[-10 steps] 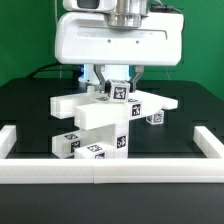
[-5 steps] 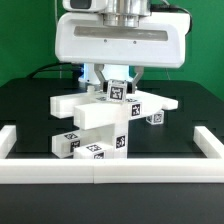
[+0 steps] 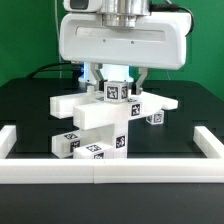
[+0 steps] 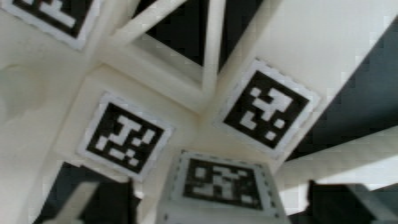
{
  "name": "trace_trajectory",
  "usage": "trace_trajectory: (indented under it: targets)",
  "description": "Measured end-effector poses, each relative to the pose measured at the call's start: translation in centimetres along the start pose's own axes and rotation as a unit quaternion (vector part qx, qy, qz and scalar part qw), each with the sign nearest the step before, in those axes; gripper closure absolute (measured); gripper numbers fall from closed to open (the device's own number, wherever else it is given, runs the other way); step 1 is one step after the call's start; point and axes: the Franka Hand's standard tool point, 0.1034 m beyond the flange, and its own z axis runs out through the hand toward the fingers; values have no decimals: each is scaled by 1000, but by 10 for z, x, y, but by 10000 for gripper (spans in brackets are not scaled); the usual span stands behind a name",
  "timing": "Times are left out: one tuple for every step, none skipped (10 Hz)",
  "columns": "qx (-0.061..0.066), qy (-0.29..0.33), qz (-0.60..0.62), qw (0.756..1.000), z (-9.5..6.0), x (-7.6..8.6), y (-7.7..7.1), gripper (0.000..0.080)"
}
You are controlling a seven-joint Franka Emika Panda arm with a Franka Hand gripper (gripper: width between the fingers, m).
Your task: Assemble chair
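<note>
The chair [image 3: 95, 122] is a stack of white tagged parts in the middle of the black table, with a wide slab on top and blocks below. A small tagged post [image 3: 115, 92] stands upright on its top. My gripper [image 3: 115, 88] is straight above, open, with one finger on each side of the post. In the wrist view the post's tagged face [image 4: 222, 185] fills the space between the dark fingers [image 4: 89, 198], with a thin gap on either side. Nothing is held.
A long white border rail [image 3: 100, 167] runs along the front, with side pieces at the exterior view's left [image 3: 8, 140] and right [image 3: 205, 140]. A small tagged cube [image 3: 155, 117] sits by the slab's end on the exterior view's right.
The jaws have spread apart and let go of the small tagged post, which now stands a little straighter. The hand itself has turned in place.
</note>
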Motion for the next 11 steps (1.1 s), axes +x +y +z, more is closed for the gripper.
trace_trajectory:
  targets:
    - [0, 0, -3, 1000, 0, 0, 0, 183]
    - [0, 0, -21, 1000, 0, 0, 0, 183]
    - [-2, 1, -47, 999, 0, 0, 0, 156]
    - [-2, 1, -85, 996, 0, 0, 0, 151]
    - [-2, 3, -138, 990, -1, 1, 0, 151]
    - [-1, 7, -172, 985, -1, 2, -2, 150]
    - [-1, 8, -222, 975, -1, 2, -2, 150]
    - [-2, 8, -258, 966, -1, 2, -2, 150]
    - [-2, 8, -310, 951, -2, 3, -2, 150]
    - [-2, 8, -342, 940, -2, 3, -1, 150]
    - [-3, 8, -381, 924, -2, 3, 0, 150]
